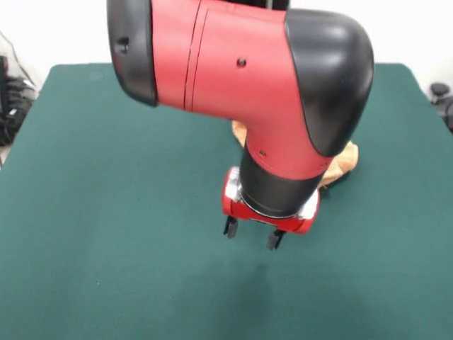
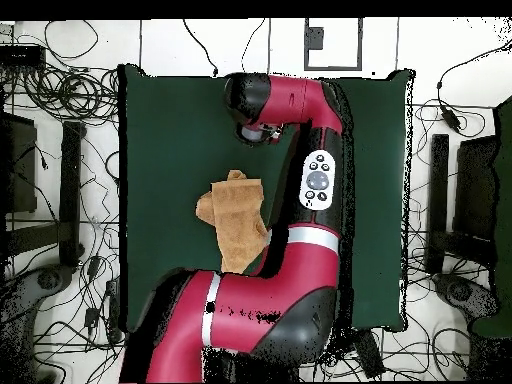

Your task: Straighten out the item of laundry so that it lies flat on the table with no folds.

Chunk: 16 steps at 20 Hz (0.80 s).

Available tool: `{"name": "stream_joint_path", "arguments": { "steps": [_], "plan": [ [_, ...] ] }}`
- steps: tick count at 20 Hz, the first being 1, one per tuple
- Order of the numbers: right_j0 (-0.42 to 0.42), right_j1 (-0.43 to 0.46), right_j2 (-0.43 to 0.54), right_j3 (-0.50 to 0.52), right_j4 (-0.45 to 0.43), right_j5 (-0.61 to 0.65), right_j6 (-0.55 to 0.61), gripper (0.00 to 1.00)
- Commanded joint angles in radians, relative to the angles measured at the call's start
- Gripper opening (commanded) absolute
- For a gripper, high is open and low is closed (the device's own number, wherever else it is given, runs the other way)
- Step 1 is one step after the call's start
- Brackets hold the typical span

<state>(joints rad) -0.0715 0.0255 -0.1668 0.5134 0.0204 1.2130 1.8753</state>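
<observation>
Nubby tan terry towel (image 2: 238,222) on matt green cloth table (image 1: 106,212); glossy red-and-black plastic arm (image 1: 248,71).

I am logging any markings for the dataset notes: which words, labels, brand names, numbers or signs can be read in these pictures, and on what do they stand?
No readable text in either view.
The arm's grey control pad has round buttons; any marks on them are too small to read.
The towel, the table and the tool show no lettering.
</observation>
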Motion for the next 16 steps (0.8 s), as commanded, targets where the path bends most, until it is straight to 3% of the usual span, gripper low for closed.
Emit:
{"name": "stream_joint_path", "arguments": {
  "steps": [1,4,11,16],
  "plan": [
    [0.045,0.010,0.122,0.067,0.081,0.102,0.146,1.00],
    [0.048,0.000,0.134,0.088,0.100,0.081,0.123,1.00],
    [0.085,-0.136,0.133,0.376,0.190,0.034,0.220,1.00],
    [0.086,-0.138,0.136,0.429,0.231,0.015,0.221,1.00]
  ]
}}
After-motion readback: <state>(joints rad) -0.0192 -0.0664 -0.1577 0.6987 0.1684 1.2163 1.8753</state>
